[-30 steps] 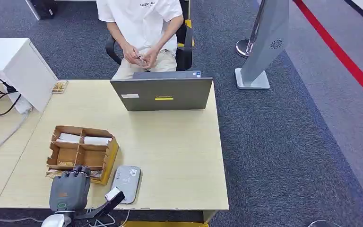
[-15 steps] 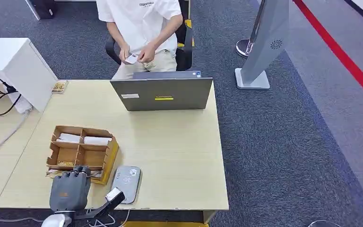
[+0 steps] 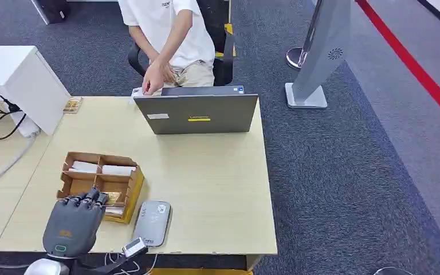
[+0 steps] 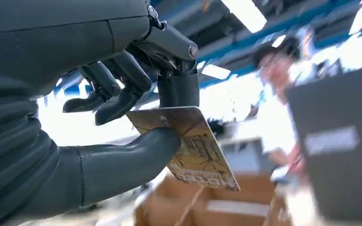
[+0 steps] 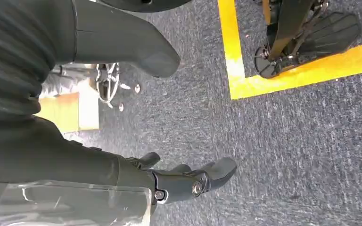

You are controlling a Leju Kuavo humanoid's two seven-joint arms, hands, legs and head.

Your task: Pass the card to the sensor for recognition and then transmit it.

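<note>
Left hand (image 4: 122, 94) pinches a patterned card (image 4: 191, 146), its lettering unreadable; right hand (image 5: 188, 181) fingers apart

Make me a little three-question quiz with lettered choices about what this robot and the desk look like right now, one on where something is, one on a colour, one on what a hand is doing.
1. Where does the grey sensor pad lie?
A. Beside the cardboard box, near the desk's front edge
B. On top of the laptop
C. On the carpet

2. What colour is the small stripe on the laptop lid?
A. Red
B. Yellow
C. Blue

3. What is the left hand doing?
A. Hanging with nothing in it
B. Pressing on the laptop
C. Pinching a card

Answers: 1 A, the head view shows the pad next to the box. 2 B, the stripe is yellow. 3 C, the left wrist view shows the card between the thumb and a finger.
</note>
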